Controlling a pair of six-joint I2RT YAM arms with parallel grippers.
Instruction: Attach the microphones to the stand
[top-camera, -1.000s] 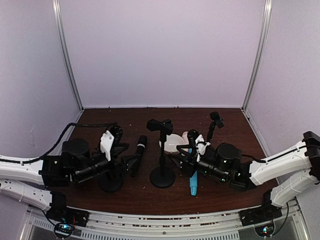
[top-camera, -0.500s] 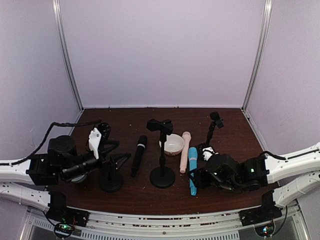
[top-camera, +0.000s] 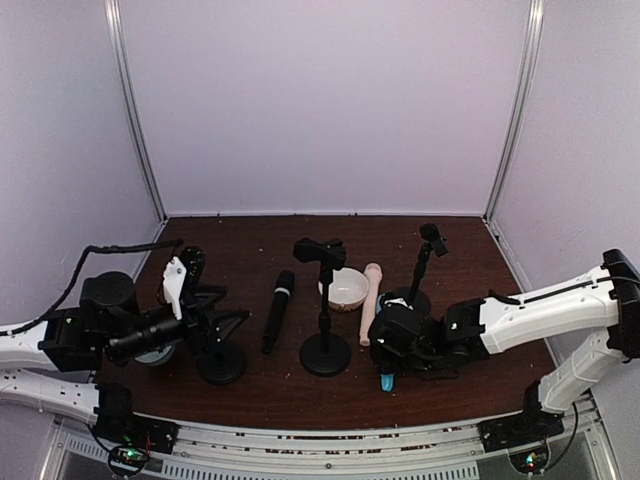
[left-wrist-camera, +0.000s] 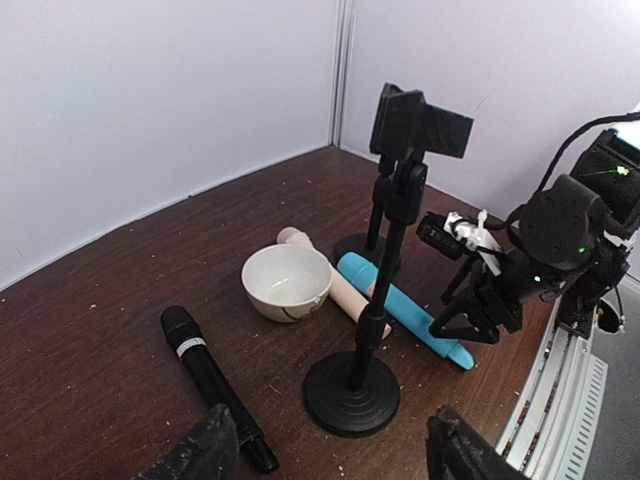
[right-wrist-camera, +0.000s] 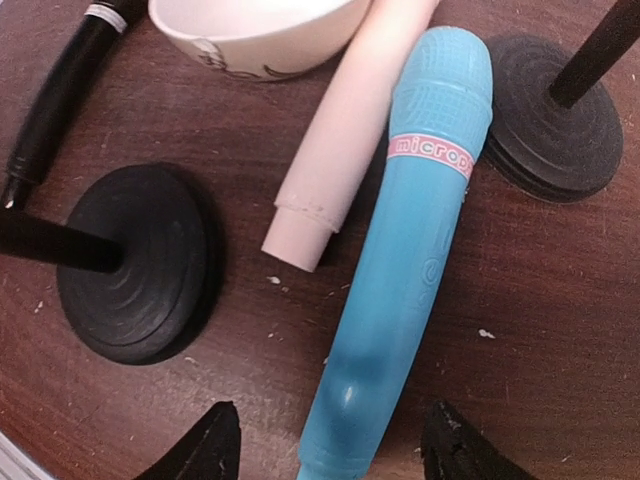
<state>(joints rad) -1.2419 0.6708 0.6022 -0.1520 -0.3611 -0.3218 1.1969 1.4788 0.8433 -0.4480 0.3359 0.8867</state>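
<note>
L gripper (left-wrist-camera: 335, 455): jaws spread wide, nothing between them, touching nothing. Hangs well above table (top-camera: 250, 240) just beside L stand (top-camera: 222, 362), pointed toward ctr stand (left-wrist-camera: 352, 392).

R gripper (right-wrist-camera: 335, 445): jaws spread, straddling tail end of blue mic (right-wrist-camera: 412, 250). Fingers (right-wrist-camera: 215, 445) sit either side of it w/ a gap on both sides; no pinch. Tips vs. table: can't tell if they touch.

Blue mic: flat on table, betw. ctr stand base and R stand (right-wrist-camera: 552, 120) base, head toward far side and close to R stand base. Tail end pokes out from under R gripper in top view.

Pink mic (right-wrist-camera: 345, 140): flat, just beside blue mic on its left, roughly parallel. Far end is by the bowl (right-wrist-camera: 260, 25). Contact w/ blue mic near the head: can't tell.

Black mic (top-camera: 277, 310): flat, betw. L and ctr stands, apart from both grippers.

All 3 stands upright. All 3 mics lie on table, not yet on stands.
</note>
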